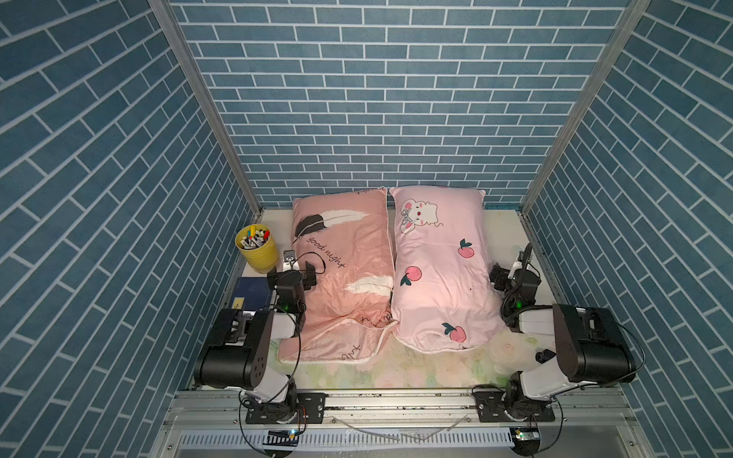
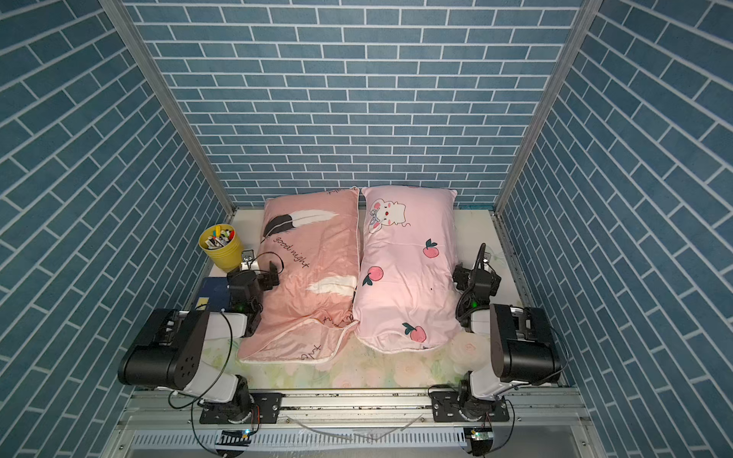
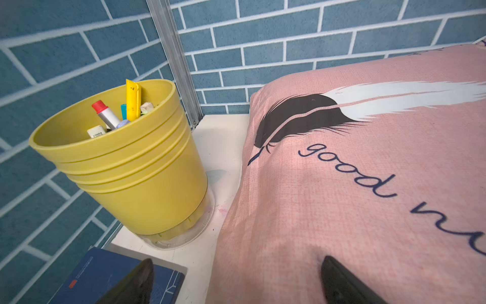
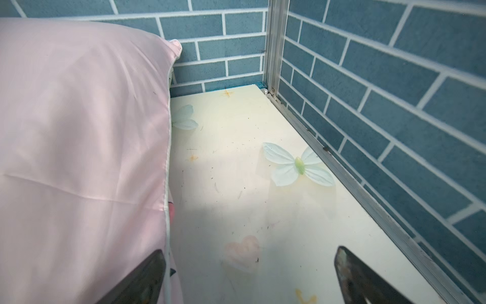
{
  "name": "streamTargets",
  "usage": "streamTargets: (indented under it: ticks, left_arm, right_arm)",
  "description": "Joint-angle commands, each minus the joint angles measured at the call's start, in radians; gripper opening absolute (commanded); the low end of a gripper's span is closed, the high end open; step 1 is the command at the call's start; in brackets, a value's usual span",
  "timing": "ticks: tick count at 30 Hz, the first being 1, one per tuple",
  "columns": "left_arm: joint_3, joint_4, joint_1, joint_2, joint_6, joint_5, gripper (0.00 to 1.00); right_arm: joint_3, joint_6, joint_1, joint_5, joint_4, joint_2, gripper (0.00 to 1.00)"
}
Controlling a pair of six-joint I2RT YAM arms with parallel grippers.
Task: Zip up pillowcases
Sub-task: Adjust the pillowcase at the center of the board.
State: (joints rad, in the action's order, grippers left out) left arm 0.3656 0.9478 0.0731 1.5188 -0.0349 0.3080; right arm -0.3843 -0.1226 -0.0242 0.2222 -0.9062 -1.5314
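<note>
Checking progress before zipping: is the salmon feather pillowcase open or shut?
Open, apparently: on the salmon pillowcase the near end lies flat and slack, piped edges parted.
</note>
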Motion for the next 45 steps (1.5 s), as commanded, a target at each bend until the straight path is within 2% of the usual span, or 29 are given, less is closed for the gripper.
streamTargets:
  ticks: [1, 29, 31, 32, 35, 37, 38, 41, 43, 45]
  left_arm:
    - [-0.004, -0.024, -0.001, 0.017, -0.012, -0.023, 1.0]
    - [0.002, -0.032, -0.002, 0.016, -0.01, -0.027, 0.99]
    - [-0.006, -0.03, 0.002, -0.015, -0.016, -0.009, 1.0]
    - [-0.005, -0.085, 0.011, -0.074, -0.018, 0.01, 1.0]
    - [0.023, -0.321, 0.094, -0.349, -0.015, 0.189, 1.0]
    - [0.113, -0.639, 0.124, -0.519, 0.121, 0.21, 1.0]
    - [0.15, -0.752, 0.14, -0.562, 0.175, 0.21, 1.0]
    - [0.242, -1.007, 0.225, -0.61, 0.266, 0.161, 1.0]
    - [0.318, -1.178, 0.282, -0.573, 0.309, 0.105, 1.0]
    - [0.364, -1.271, 0.32, -0.534, 0.341, 0.023, 1.0]
  right_arm:
    - [0.011, 0.038, 0.006, -0.009, 0.007, -0.004, 0.99]
    - [-0.001, 0.031, 0.0, -0.023, 0.029, -0.009, 0.99]
    - [0.007, 0.034, -0.001, -0.03, 0.014, -0.004, 0.99]
    - [0.005, 0.034, -0.002, -0.027, 0.032, 0.014, 0.99]
    - [-0.087, 0.021, -0.002, 0.012, 0.355, 0.201, 0.99]
    - [-0.16, 0.001, -0.001, 0.033, 0.578, 0.33, 0.99]
    - [-0.192, -0.009, 0.001, 0.022, 0.671, 0.379, 0.99]
    - [-0.322, -0.079, 0.007, -0.06, 0.976, 0.491, 0.99]
    - [-0.419, -0.154, 0.02, -0.152, 1.157, 0.519, 0.99]
    - [-0.482, -0.256, 0.056, -0.217, 1.265, 0.517, 0.99]
